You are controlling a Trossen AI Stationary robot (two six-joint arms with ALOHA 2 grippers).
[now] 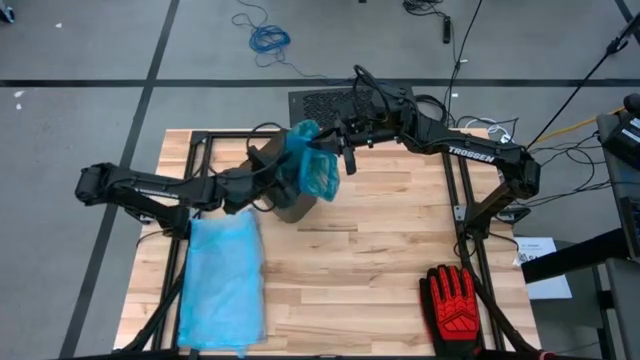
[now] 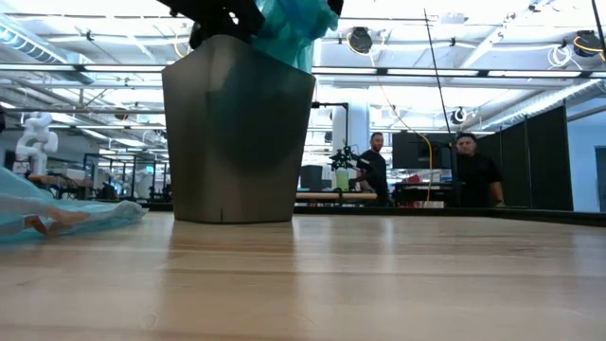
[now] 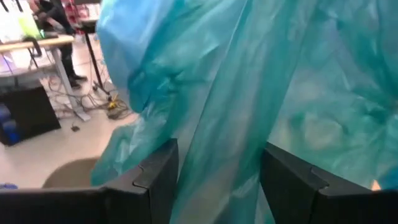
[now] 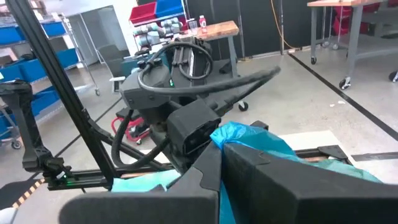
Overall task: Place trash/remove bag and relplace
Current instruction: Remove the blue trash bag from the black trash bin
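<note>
A: Bag (image 1: 318, 170) — where is it?

B: At the mouth of the grey bin (image 2: 237, 133), near the far middle of the wooden surface (image 1: 380, 260). The teal plastic stands bunched above the rim, and both arms meet there.

A: The left gripper (image 1: 283, 172)?

B: It reaches in from the left side. In its wrist view teal film hangs between and over its two dark fingers (image 3: 155, 180); the jaws stand apart, and I can't tell whether they pinch anything.

A: And the right gripper (image 1: 340, 150)?

B: It comes from the far right, at the bag's upper edge — its jaws look closed on a fold of blue plastic in its wrist view.

A: Anything else?

B: A second blue bag (image 1: 222, 285) lies flat at the near left, a red-and-black glove (image 1: 455, 300) at the near right. Two people (image 2: 478, 170) stand well beyond the surface.
</note>
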